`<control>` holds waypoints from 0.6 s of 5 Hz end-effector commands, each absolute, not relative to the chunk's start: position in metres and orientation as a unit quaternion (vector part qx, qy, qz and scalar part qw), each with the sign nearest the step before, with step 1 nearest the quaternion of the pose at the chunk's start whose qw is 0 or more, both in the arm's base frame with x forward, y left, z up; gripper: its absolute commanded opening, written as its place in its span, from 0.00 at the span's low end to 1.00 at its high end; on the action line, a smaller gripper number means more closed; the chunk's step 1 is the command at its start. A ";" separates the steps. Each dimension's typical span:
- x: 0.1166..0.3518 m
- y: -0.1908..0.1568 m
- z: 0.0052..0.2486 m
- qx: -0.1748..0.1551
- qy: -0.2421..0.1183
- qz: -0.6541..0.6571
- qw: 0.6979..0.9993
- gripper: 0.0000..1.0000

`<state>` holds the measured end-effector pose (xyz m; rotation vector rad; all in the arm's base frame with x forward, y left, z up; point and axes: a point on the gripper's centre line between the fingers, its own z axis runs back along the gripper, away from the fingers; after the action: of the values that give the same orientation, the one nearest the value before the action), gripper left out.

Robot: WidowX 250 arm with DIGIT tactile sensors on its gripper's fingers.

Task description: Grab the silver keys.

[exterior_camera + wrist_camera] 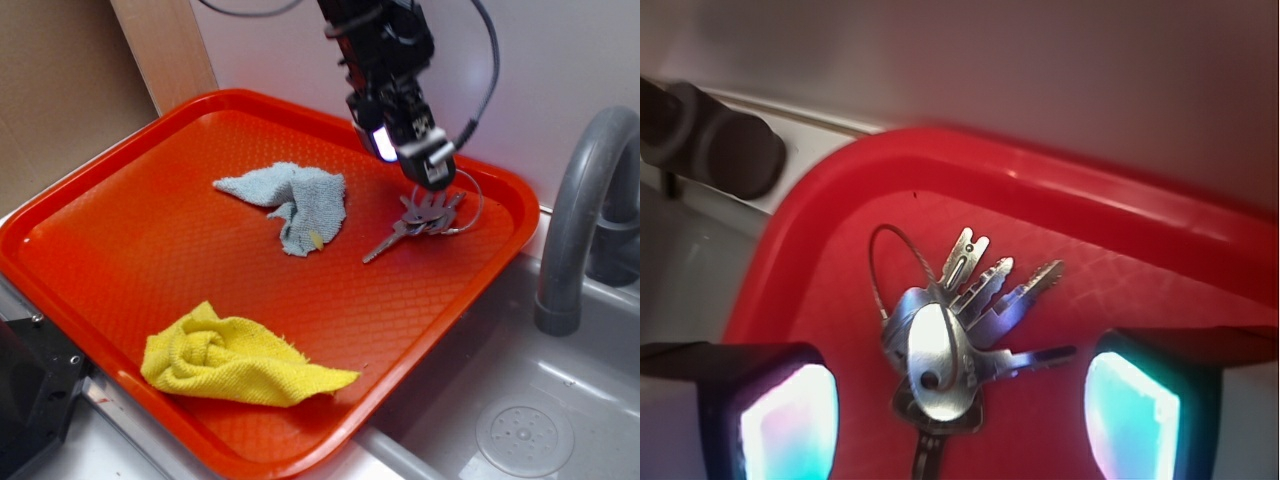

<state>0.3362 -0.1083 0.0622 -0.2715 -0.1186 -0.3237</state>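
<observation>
Gripper (960, 420) stands wide open directly above the silver keys (955, 335), fingers (780, 420) apart on either side. Keys lie fanned on the red tray (150, 230) near its far corner.

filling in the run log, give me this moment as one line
phase: pre-grasp | gripper: open, above silver keys, not touching | keys: flat on red tray, near far right corner | cloths: blue, yellow, apart from keys
</observation>
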 end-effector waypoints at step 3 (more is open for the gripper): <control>0.337 -0.152 0.064 -0.133 -0.096 -0.211 0.964 0.00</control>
<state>0.3362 -0.1374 0.0368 -0.2682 -0.1257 -0.3920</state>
